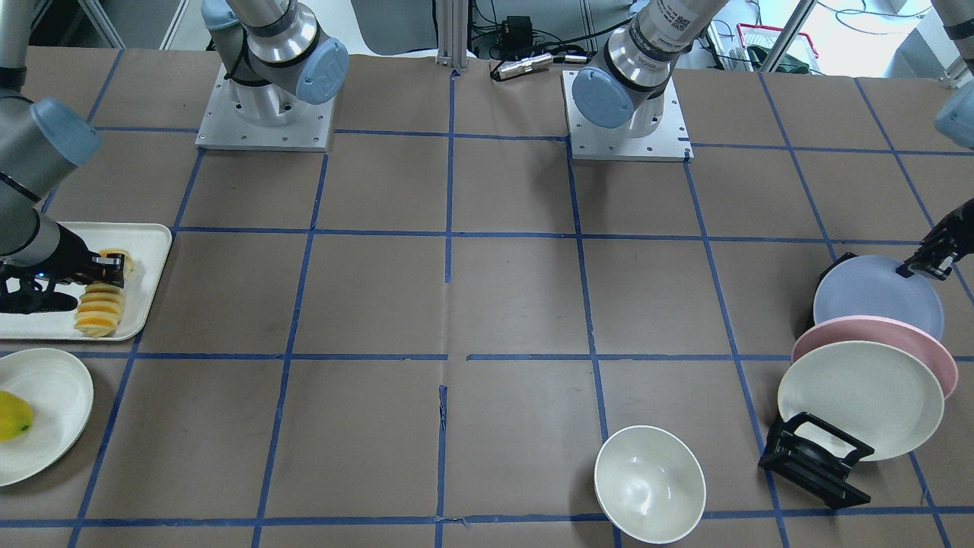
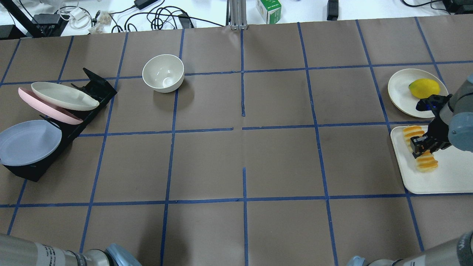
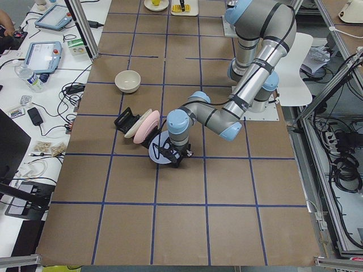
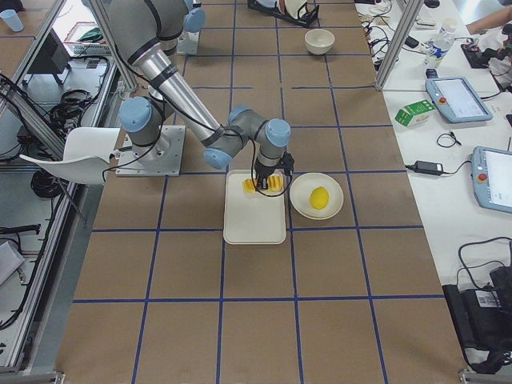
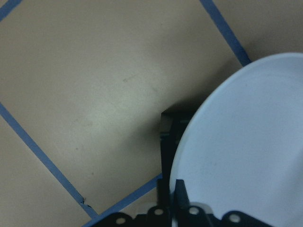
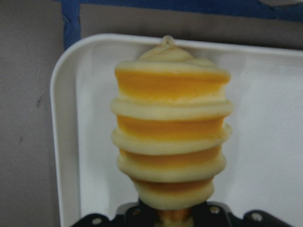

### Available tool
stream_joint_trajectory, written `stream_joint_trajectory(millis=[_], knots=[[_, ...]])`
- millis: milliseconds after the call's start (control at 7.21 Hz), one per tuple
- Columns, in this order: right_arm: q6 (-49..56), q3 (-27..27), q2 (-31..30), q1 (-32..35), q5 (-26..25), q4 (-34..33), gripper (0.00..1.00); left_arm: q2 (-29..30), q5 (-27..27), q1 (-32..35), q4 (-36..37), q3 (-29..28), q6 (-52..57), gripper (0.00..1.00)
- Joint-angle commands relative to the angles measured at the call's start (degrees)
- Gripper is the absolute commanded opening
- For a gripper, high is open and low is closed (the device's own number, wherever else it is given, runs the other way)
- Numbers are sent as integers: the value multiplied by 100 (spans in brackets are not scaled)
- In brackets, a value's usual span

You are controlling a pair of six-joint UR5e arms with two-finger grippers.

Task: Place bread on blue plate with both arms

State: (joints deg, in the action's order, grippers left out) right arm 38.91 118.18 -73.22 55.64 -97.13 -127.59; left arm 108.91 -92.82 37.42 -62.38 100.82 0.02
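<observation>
Overhead exterior gives me one bread [image 2: 426, 164], a single row of joined orange-and-yellow slices. It lies on the one white tray [image 2: 443, 177] at the desk's [image 2: 244, 162] right end. My right hand [image 2: 424, 145] sits down over the middle of the row, fingers either side of it and closing in on the slices. The right wrist view shows the near end of the row running down between them.

At the desk's far left end I count three plates leaning in one black rack [image 2: 26, 170]. The blue plate [image 2: 27, 142] is in the slot nearest the robot, then the pink plate [image 2: 40, 107], then the cream plate [image 2: 63, 96]. My left hand [image 1: 924, 265] is at the blue plate's rim. In the left wrist view its fingers [image 5: 181, 198] stand almost together with the plate's edge pinched between them.

Further out, one white bowl [image 2: 162, 72] stands alone. One more cream dish [image 2: 401, 92], just beyond the tray, carries one yellow fruit [image 2: 424, 88].
</observation>
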Motion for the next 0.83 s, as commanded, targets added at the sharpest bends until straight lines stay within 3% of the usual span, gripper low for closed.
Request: stream_joint_trajectory(millis=[0, 277, 416, 693], knots=[[81, -32, -165, 25, 36, 58, 0, -186, -157, 19, -90, -10, 16, 0], [73, -67, -350, 61, 45, 215, 0, -545, -444, 11, -728, -245, 25, 0], [64, -137, -377, 69, 54, 234, 0, -686, -682, 11, -1384, -621, 59, 0], [-6, -722, -570, 340, 116, 1082, 0, -941, -842, -7, -2729, -1308, 95, 0]])
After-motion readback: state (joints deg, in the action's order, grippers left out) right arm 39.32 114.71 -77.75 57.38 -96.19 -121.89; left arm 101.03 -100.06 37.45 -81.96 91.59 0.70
